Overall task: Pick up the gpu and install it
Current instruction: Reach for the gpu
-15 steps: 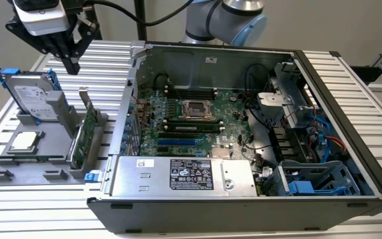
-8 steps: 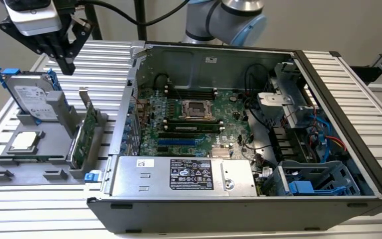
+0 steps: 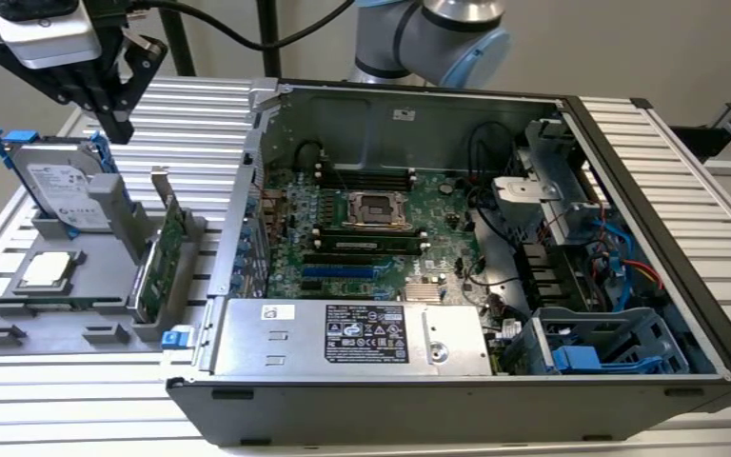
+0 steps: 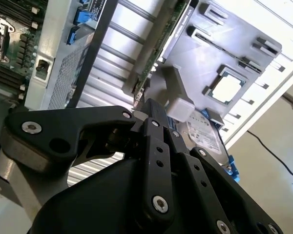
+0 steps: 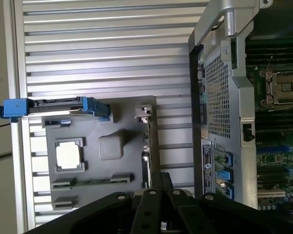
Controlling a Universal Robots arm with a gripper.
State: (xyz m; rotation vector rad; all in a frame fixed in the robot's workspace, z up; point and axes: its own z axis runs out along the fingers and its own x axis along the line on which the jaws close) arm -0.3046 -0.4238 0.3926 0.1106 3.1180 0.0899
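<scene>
Gripper (image 3: 117,129) closed, empty, above the gpu (image 3: 163,252), which stands on edge, long axis parallel to the case (image 3: 246,228) wall.

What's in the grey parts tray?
The grey tray holds the hard drive in its blue frame, the processor chip, and the gpu standing on edge. The gpu's far face is turned away, unseen.

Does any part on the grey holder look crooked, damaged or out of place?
Nothing stands out. The gpu and the hard drive stand upright in the grey holder, and the processor chip lies flat in its recess.
</scene>
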